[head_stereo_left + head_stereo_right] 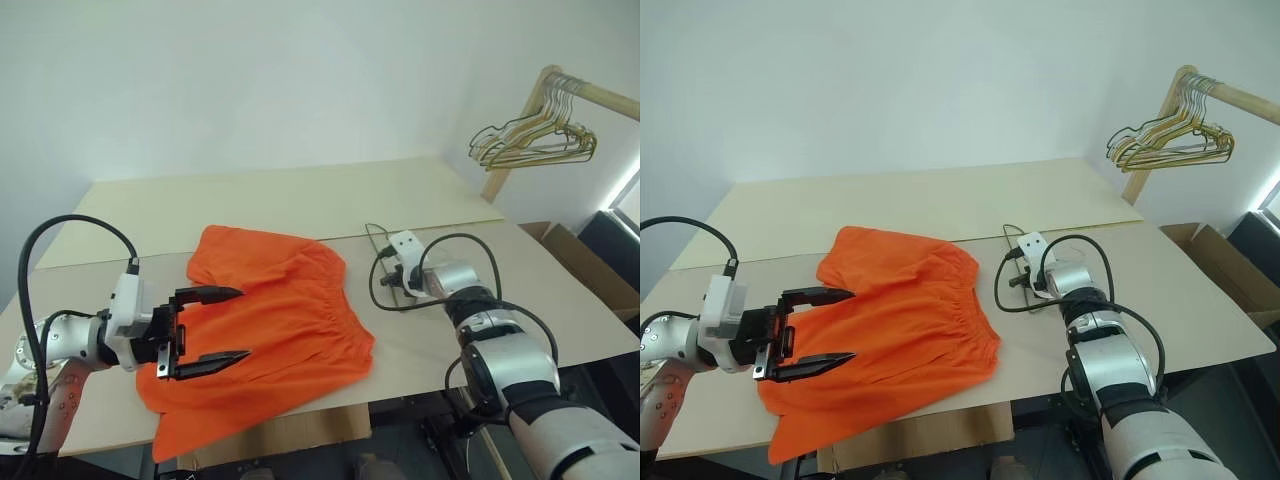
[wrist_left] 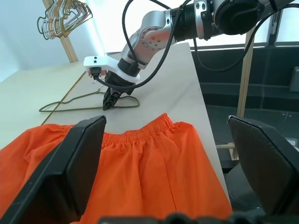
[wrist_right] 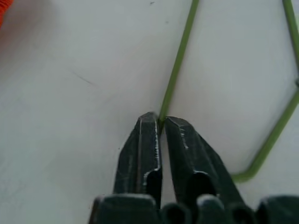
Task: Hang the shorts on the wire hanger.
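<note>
Your right end effector [image 3: 160, 122] is clenched on the thin grey-green wire hanger [image 3: 180, 60]: its two black, scuffed fingers pinch one straight run of the wire right at their tips, and the rest of the wire bends away across the pale, matte counter [image 1: 300, 200] beyond them. From the left wrist view you see the same pinch from the side, the hanger lying flat on the counter under the fingertips, its thin triangle stretching away from the tips.

The bright orange fabric shorts [image 1: 270, 330] lie flat and softly creased just to the left of that right end effector, apart from the hanger, the gathered elastic waistband puckered along the edge nearest it. One hem droops over the counter's near edge.

Your left end effector [image 1: 210, 328] is released, its broad black fingers spread wide and hovering over the shorts' left part, pointing across them.

A bunch of pale gold and grey wire hangers [image 1: 535, 135] hangs on a wooden rail [image 1: 590, 95], well beyond the right end effector.
</note>
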Controlling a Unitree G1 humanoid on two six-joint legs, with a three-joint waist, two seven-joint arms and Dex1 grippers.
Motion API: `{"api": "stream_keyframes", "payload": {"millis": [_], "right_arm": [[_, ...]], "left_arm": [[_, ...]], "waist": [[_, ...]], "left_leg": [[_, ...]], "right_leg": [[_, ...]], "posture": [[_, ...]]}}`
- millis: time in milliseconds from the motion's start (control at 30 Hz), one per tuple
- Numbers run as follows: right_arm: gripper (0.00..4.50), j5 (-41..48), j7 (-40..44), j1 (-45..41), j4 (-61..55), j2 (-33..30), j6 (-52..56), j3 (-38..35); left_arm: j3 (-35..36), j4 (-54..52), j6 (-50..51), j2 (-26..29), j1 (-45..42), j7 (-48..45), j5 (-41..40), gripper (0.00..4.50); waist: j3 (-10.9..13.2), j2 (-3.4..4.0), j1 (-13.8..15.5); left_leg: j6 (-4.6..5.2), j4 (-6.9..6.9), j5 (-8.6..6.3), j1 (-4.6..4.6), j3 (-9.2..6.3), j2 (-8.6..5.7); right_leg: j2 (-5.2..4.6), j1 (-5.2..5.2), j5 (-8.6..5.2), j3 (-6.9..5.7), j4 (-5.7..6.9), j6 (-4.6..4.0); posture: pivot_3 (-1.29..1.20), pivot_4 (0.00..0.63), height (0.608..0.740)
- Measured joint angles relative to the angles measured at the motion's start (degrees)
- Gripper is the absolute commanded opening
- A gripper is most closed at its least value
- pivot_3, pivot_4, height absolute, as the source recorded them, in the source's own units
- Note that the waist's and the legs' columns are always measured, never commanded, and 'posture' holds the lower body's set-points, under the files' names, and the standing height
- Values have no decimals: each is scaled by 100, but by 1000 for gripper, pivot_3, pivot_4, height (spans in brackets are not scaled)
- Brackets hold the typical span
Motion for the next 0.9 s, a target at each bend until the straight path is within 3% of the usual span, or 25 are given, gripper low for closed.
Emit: {"api": "stream_keyframes", "payload": {"millis": [233,333,400,600,700,900], "right_arm": [[20,-23,-237,1,60,22,-147,-75],[20,59,-417,111,-19,17,-254,-265],[20,138,-462,295,-306,24,-355,-350],[20,338,-142,1255,-2681,-23,-1029,-413],[20,243,-101,2038,-4155,-19,-2415,-185],[20,-78,-306,2667,-4853,170,-3911,222]], "left_arm": [[-55,10,-29,-221,-138,287,147,4500],[-241,107,189,-467,-519,1040,451,4500],[-369,292,906,-646,-981,1836,444,4500],[-352,735,2663,-1574,-1935,3264,-725,4500],[-224,1196,3173,-2111,-2494,3852,-1211,4500],[-60,1714,3415,-2570,-3110,4305,-1621,4500]], "waist": [[-5,-3,6],[-5,-4,46],[-5,-3,66],[0,4,18],[-4,1,52],[-3,0,57]], "left_leg": [[0,-2,0,0,-3,-2],[0,-1,1,-1,-9,-6],[1,-1,1,-5,-18,-8],[0,-6,-14,-45,-62,-15],[-6,-3,-15,-108,-73,-25],[-11,3,-13,-112,-67,-38]], "right_leg": [[-2,2,1,0,-1,-1],[-4,6,2,0,-1,1],[-3,0,3,0,0,6],[-13,-39,11,6,1,-8],[-25,-106,11,1,7,-6],[-42,-105,16,7,7,-2]], "posture": [[67,0,740],[67,0,740],[65,0,740],[55,0,740],[47,0,740],[30,0,740]]}}
